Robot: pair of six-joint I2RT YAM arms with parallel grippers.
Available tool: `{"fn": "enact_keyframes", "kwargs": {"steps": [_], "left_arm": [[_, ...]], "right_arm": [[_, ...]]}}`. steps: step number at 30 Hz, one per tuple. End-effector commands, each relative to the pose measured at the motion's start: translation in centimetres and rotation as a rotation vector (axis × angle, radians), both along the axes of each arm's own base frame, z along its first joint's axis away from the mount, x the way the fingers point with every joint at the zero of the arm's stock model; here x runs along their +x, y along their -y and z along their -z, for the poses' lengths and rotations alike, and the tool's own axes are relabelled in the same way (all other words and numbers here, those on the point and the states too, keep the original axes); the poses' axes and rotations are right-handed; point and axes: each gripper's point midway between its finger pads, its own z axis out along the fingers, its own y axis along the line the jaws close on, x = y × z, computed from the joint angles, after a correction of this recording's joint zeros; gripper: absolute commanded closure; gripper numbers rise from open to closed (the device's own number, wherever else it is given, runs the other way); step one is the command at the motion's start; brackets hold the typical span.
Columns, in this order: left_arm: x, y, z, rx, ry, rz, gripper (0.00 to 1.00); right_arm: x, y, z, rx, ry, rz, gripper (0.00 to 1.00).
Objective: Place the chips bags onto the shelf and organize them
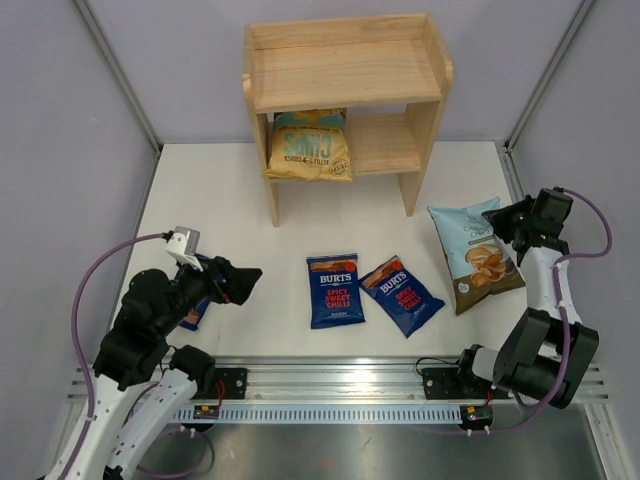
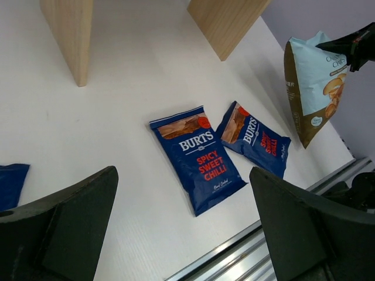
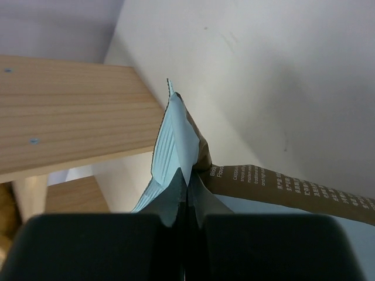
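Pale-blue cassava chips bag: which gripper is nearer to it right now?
Right. The right gripper is shut on the top edge of the cassava chips bag; the left gripper hangs open far off on the opposite side.

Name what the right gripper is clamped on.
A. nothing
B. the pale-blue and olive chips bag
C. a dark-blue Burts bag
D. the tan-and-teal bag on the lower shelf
B: the right wrist view shows the right gripper shut on the crimped top seam of the pale-blue and olive chips bag.
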Motion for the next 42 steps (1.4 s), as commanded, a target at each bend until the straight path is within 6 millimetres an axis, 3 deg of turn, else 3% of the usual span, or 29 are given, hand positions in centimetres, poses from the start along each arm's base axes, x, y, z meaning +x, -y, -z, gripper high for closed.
{"fn": "enact_keyframes", "kwargs": {"steps": [1, 3, 4, 5, 6, 7, 8, 10, 11, 12, 13, 17, 22, 28, 36, 42], "left_arm": [[0.8, 3.3, -1.0, -0.111, 0.04, 0.131, 0.01], [0.7, 5.3, -0.7, -0.177, 0.031, 0.226, 0.01], [1.2, 6.1, -1.8, -0.222, 0.091, 0.259, 0.01], [1.3, 7.3, -0.1, -0.231, 0.048, 0.304, 0.01], [1.4, 8.0, -0.1, -0.254, 0.049, 0.32, 0.01], [1.6, 8.7, -1.5, -0.284, 0.118, 0.342, 0.01], [2.3, 9.2, -0.8, -0.282, 0.117, 0.319, 0.01], [0.7, 12.4, -1.8, -0.259, 0.198, 0.387, 0.01], [0.1, 13.0, -2.9, -0.285, 0.223, 0.39, 0.01], [0.3, 14.2, -2.2, -0.234, 0.241, 0.389, 0.01], [0.2, 15.1, -3.2, -0.237, 0.283, 0.386, 0.01], [-0.4, 19.1, -3.7, -0.197, 0.351, 0.373, 0.01], [0.5, 24.2, -4.3, -0.133, 0.414, 0.37, 0.01], [-0.2, 29.7, -6.2, -0.108, 0.531, 0.426, 0.01], [-1.2, 33.5, -6.2, -0.117, 0.594, 0.494, 0.01], [-0.2, 35.3, -5.8, -0.09, 0.586, 0.468, 0.01]], "right_arm": [[0.2, -1.5, -7.0, 0.012, 0.16, -0.053, 1.0], [-0.5, -2.3, -9.0, 0.019, 0.207, -0.078, 1.0], [-0.6, -2.7, -9.7, 0.03, 0.223, -0.084, 1.0], [-0.9, -3.2, -10.3, 0.044, 0.237, -0.107, 1.0], [-1.3, -3.6, -11.2, 0.045, 0.251, -0.117, 1.0], [-1.6, -4.1, -11.7, 0.061, 0.262, -0.128, 1.0], [-1.9, -4.7, -12.4, 0.074, 0.279, -0.147, 1.0], [-2.9, -5.8, -14.2, 0.11, 0.317, -0.159, 1.0], [-2.9, -6.0, -14.4, 0.126, 0.322, -0.161, 1.0], [-3.5, -6.4, -15.2, 0.135, 0.339, -0.16, 1.0], [-3.7, -6.7, -15.8, 0.176, 0.349, -0.145, 1.0], [-5.1, -8.1, -18.2, 0.284, 0.424, -0.123, 1.0], [-7.5, -9.5, -21.8, 0.437, 0.506, -0.1, 1.0], [-10.1, -10.8, -24.2, 0.582, 0.55, -0.089, 1.0], [-11.5, -12.2, -27.1, 0.751, 0.598, -0.157, 1.0], [-13.3, -14.4, -29.5, 0.856, 0.643, -0.287, 1.0]]}}
